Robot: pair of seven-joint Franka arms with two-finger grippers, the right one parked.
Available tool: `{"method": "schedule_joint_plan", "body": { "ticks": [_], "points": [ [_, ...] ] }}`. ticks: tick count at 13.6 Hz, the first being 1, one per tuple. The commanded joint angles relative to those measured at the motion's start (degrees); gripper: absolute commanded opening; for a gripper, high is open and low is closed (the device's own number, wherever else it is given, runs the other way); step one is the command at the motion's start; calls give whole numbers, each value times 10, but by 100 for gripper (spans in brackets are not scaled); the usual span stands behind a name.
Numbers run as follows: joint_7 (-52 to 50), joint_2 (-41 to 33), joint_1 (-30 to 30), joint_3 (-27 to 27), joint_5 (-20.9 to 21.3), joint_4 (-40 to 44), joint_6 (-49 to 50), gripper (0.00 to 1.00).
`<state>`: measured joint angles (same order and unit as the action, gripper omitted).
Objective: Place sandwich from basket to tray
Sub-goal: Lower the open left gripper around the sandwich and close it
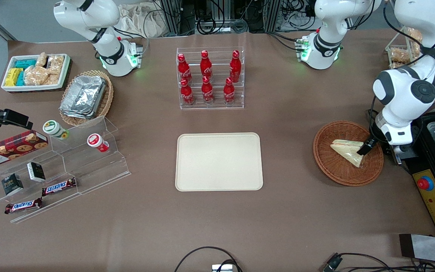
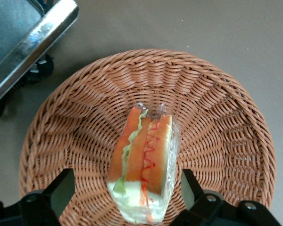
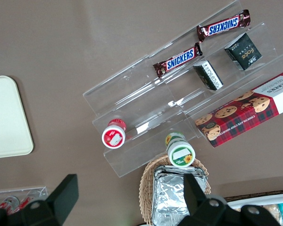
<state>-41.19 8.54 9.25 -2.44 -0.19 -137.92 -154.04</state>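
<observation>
Reaching down into the basket (image 1: 347, 153), the hand (image 2: 127, 195) hangs just above the sandwich (image 2: 144, 167). Its two fingers (image 2: 61, 190) are apart, one on each side of the sandwich, and they do not seem to squeeze it yet. The sandwich lies in the basket in its clear wrap, with the orange and green filling facing up. The basket sits on the tabletop (image 1: 296, 211) toward the working arm's end, and the tray (image 1: 218, 161) lies well apart from it, in the middle, with nothing on it.

So this looks like the grab step, at the very start of the job. Next, I think the hand needs to go a bit lower and close softly on the bread sides. Too hard a squeeze could squash it, and the wrap may be slippery. Then comes a lift and a trip over to the tray.
</observation>
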Motion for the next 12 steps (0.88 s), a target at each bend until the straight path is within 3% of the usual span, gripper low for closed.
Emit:
{"method": "schedule_joint_plan", "body": {
  "ticks": [1, 3, 5, 7, 10, 12],
  "points": [
    [-8, 19, -2, -2, -6, -5, -41, 100],
    [-8, 24, -2, -2, -6, -5, -42, 100],
    [-18, 25, -2, -2, -6, -5, -41, 92],
    [-37, 29, -6, -5, -6, -4, -41, 69],
    [-52, 27, -18, -5, -6, -4, -40, 17],
    [-56, 23, -25, -4, -6, -2, -36, 5]
  ]
}}
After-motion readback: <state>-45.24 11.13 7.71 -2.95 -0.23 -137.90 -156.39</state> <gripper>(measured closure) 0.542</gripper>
